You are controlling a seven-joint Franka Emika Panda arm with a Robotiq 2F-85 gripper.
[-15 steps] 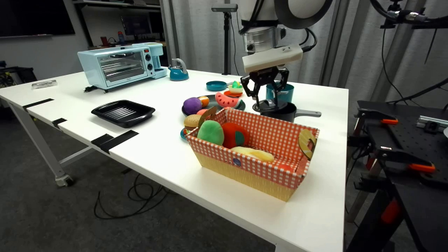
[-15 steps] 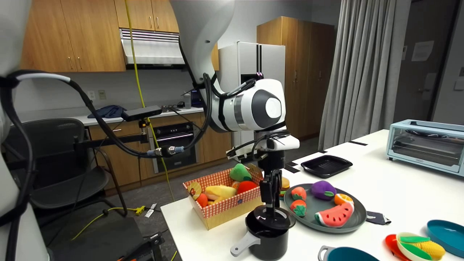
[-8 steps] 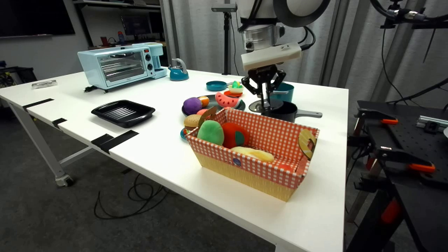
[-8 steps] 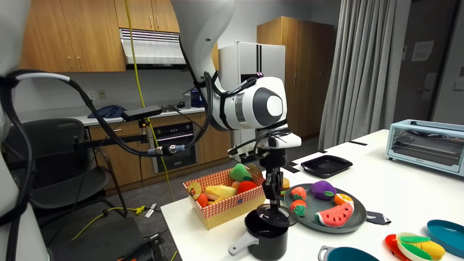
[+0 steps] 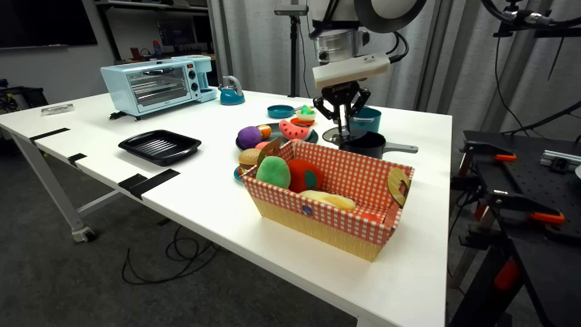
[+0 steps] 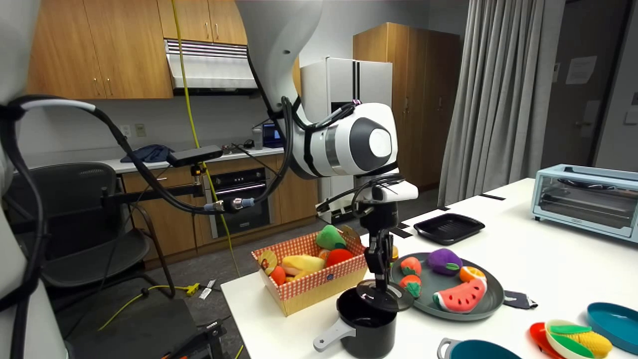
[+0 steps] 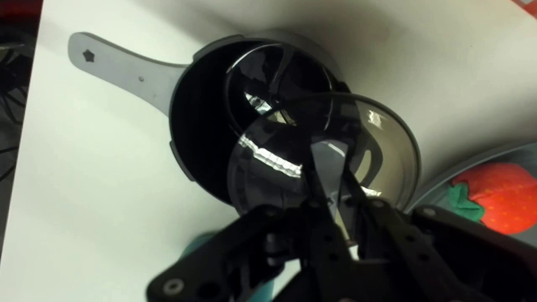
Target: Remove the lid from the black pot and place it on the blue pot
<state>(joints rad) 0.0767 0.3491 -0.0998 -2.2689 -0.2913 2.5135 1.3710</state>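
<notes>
One round smoky see-through lid (image 6: 386, 300) pinched in end effector (image 7: 329, 178), hangs partly over round black long-handled pot (image 6: 371, 336); round teal-blue pot (image 5: 371, 125) nearby, uncovered. Narrow grip, so lid might swivel mid-carry, land crooked imo.

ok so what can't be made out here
Blue pot, in an exterior view: mostly cut off by the bottom edge.
Black pot, in an exterior view: lower wall partly hidden by the checkered basket.
Toy burger, in an exterior view: mostly hidden behind the claw.
Strawberry, wrist view: cut off by the right edge.
</notes>
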